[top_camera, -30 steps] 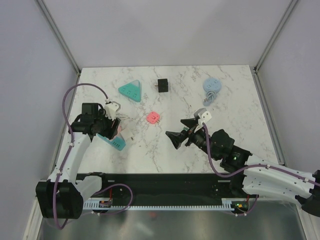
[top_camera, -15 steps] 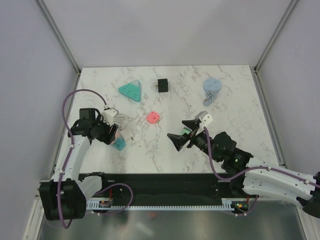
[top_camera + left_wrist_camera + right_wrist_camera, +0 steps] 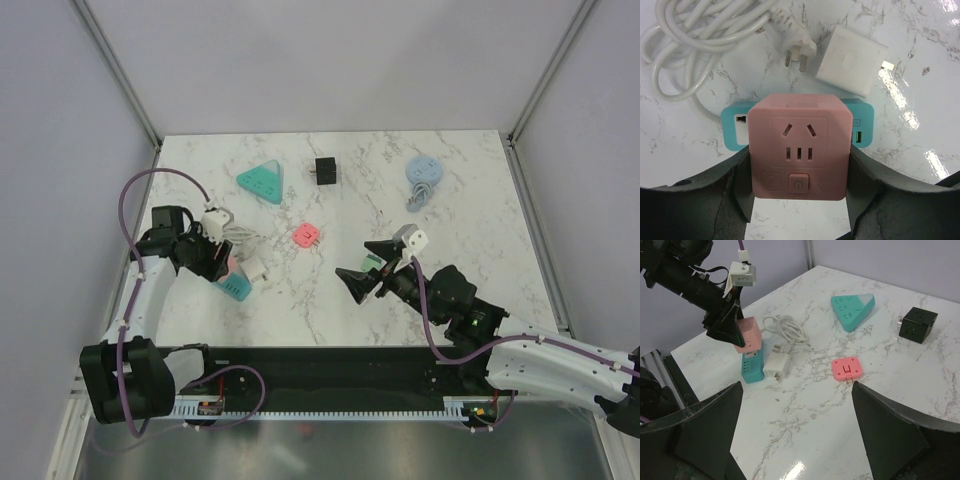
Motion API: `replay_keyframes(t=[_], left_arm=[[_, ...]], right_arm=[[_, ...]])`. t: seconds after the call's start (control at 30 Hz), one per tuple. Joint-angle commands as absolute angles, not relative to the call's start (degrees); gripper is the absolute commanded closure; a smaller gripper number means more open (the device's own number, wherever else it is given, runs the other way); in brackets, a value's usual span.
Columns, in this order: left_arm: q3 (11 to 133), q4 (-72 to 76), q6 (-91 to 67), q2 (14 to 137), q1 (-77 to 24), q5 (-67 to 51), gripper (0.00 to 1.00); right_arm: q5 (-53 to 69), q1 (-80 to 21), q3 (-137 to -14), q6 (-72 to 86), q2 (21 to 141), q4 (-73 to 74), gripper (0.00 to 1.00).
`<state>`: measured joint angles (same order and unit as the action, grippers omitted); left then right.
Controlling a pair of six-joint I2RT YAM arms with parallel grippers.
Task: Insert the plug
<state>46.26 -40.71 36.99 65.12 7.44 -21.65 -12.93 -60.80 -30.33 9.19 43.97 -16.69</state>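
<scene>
Gripping the pink cube [image 3: 799, 150], the left gripper [image 3: 800, 172] holds it right over the teal strip [image 3: 735, 132], near left. Pushing home looks left to do. The right gripper [image 3: 795, 390] is wide and empty, mid-table.

White marbled desk [image 3: 470, 230] strewn with sockets and adapters.
Along the far side lie a teal triangular socket [image 3: 852, 310], a black cube adapter [image 3: 917, 325] and a pale blue round unit [image 3: 424, 172] with its cord. A flat pink adapter [image 3: 846, 369] lies mid-desk. At the left, a coiled white cable [image 3: 788, 330], a white charger block [image 3: 775, 366] and a teal power strip [image 3: 752, 366] lie close together.
</scene>
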Motion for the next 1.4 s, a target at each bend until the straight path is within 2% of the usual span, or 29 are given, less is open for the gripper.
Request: replay_keyframes(t=[0.0,0.1,0.3,0.5,0.83,1.1,1.37], left_arm=[[46.59,-39.91,38.94,63.99,8.00,-25.05,0.98],[43.69,-38.76,40.25,61.97,8.70,-26.88,0.98],[42.80,-36.21,39.99,66.09,8.70,-27.25,0.98],[40.61,-36.21,42.97,65.39,8.70,-21.98,0.98],[41.31,-40.08,50.09,61.62,9.31,-26.01,0.98],[54.30,-50.96,52.21,66.53,11.78,-31.90,0.98],[53.88,-55.10,55.88,68.81,13.71,-31.73,0.98]], right_arm=[[-12.13,-60.82,-30.06,8.61,43.42,-18.46,0.02],[-11.34,-60.82,-30.41,8.26,43.68,-18.46,0.02],[-9.58,-60.82,-30.24,8.35,41.49,-17.31,0.02],[-10.02,-60.91,-30.41,8.09,40.17,-16.79,0.02],[-9.32,-60.91,-29.27,7.91,40.34,-20.03,0.02],[-7.91,-60.82,-29.36,8.35,38.94,-19.34,0.02],[-7.82,-60.82,-29.09,8.17,36.83,-18.81,0.02]])
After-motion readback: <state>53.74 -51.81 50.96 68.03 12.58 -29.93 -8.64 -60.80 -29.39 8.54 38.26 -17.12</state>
